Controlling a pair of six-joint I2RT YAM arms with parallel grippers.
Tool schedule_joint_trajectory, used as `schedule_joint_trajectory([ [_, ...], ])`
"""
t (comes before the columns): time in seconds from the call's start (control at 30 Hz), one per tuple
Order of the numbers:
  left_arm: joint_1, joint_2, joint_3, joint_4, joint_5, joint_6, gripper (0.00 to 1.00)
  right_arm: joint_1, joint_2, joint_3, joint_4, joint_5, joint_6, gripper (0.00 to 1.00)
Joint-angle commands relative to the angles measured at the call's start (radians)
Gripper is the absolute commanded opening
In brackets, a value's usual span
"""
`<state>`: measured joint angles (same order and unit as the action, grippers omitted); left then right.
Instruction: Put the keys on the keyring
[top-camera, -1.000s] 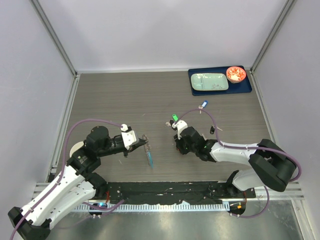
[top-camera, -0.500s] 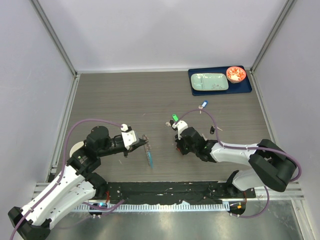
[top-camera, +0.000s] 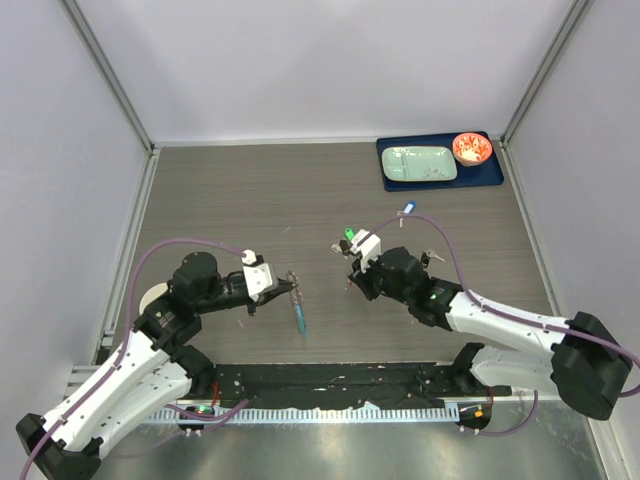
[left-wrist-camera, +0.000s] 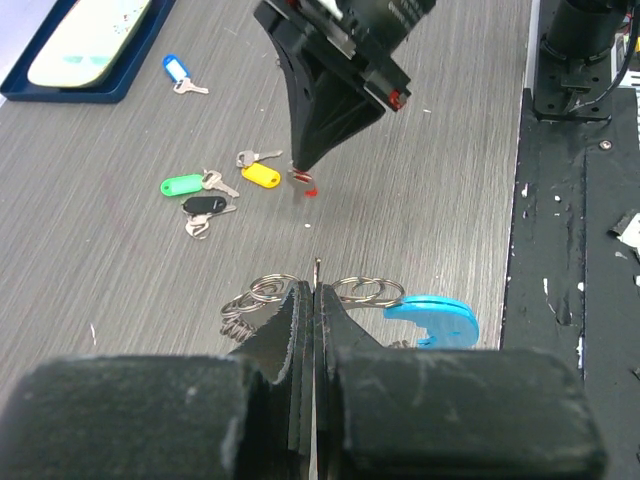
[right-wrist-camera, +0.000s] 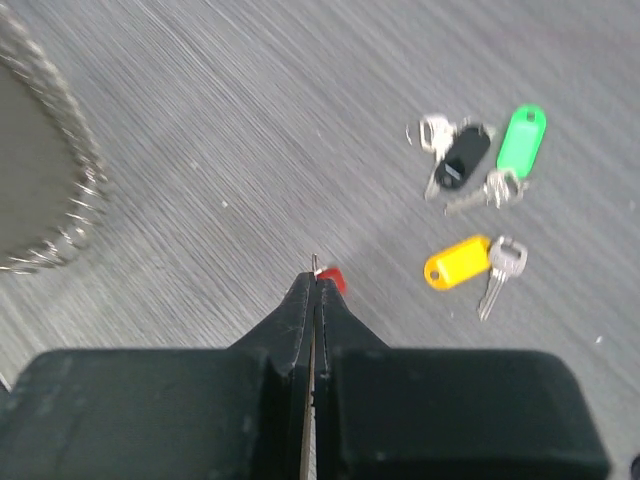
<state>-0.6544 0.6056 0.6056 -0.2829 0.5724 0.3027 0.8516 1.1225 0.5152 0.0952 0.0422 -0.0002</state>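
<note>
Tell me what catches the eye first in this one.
The right gripper is pinched shut on a red key over the middle of the table. It faces the left gripper, which is clamped on the keyring with its bright blue crescent. Close by, a green key, a black key and a yellow key lie loose.

red key (right-wrist-camera: 333, 279) mostly hidden, keyring (right-wrist-camera: 86, 208) cropped

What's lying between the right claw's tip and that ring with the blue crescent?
Nothing. The left wrist view shows only bare table between the right gripper, pinching a red key, and the keyring.
</note>
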Motion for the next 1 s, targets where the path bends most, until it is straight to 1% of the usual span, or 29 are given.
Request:
schedule_joint_trajectory([
  [0.0,-0.002,-0.013,0.02,0.036,0.04,0.035,0.0,0.006,-0.078,0.072,0.03,-0.111,-0.107,0.01],
  [0.03,-0.004,-0.013,0.02,0.036,0.043,0.045,0.0,0.006,-0.088,0.068,0.043,-0.164,-0.127,0.01],
  [0.1,-0.004,-0.01,0.022,0.028,0.047,0.056,0.0,0.01,-0.122,0.054,0.098,-0.205,-0.136,0.01],
  [0.3,-0.004,0.014,0.051,-0.004,0.058,0.122,0.0,0.018,-0.156,0.045,0.191,-0.344,-0.138,0.01],
  [0.47,-0.004,0.111,0.181,-0.085,0.066,0.196,0.0,0.02,-0.122,0.066,0.281,-0.419,-0.15,0.01],
  [0.6,-0.004,0.187,0.253,-0.134,0.061,0.248,0.0,0.02,-0.075,0.092,0.34,-0.456,-0.165,0.01],
  [0.7,-0.004,0.232,0.278,-0.162,0.058,0.269,0.0,0.02,-0.063,0.097,0.36,-0.469,-0.161,0.01],
  [0.8,-0.004,0.244,0.255,-0.167,0.073,0.277,0.0,0.021,-0.07,0.074,0.386,-0.47,-0.139,0.01],
  [0.97,-0.004,0.212,0.191,-0.102,0.113,0.245,0.0,0.021,-0.084,0.037,0.417,-0.492,-0.075,0.01],
])
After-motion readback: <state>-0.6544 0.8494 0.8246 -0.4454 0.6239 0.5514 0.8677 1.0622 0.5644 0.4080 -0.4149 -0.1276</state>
